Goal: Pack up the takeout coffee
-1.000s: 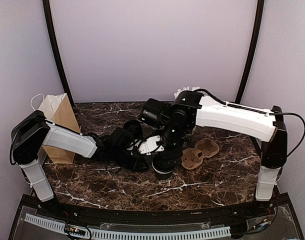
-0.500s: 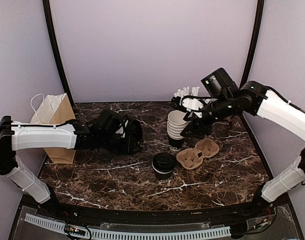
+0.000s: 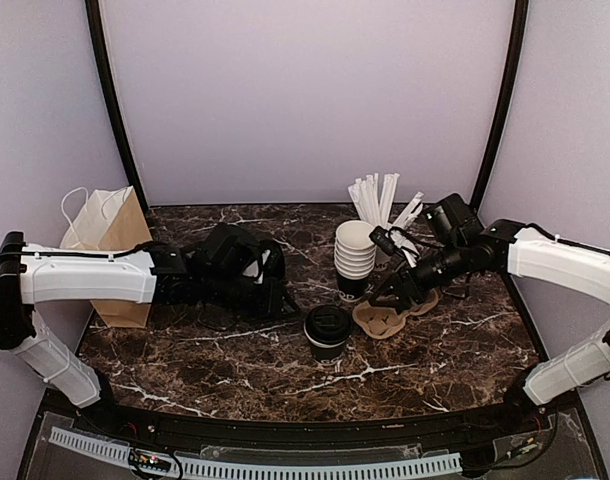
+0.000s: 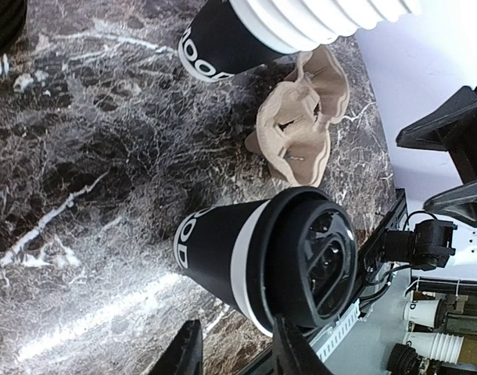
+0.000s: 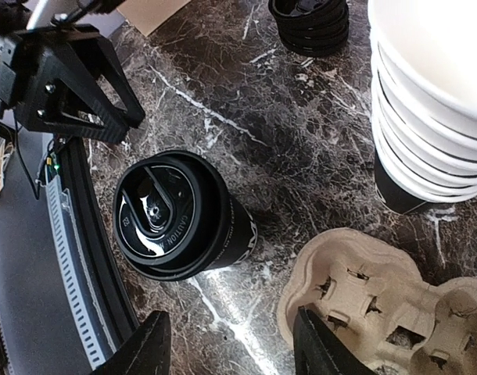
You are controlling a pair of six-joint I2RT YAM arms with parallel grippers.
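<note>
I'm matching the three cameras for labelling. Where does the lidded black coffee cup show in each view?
Top external: the lidded cup stands just below centre.
Left wrist: lower middle, lying slantwise in the picture, lid toward the right.
Right wrist: left of centre, seen from above, lid uppermost.
Shared landmark: the cardboard cup carrier close beside it, in all three.

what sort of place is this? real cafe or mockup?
Most likely a mock takeout-coffee counter in a lab robot cell, not a real cafe: a lidded coffee cup, stack of empty cups, pulp cup carrier and paper bag on a marble-look tabletop, boxed in by plain lavender panels.
</note>
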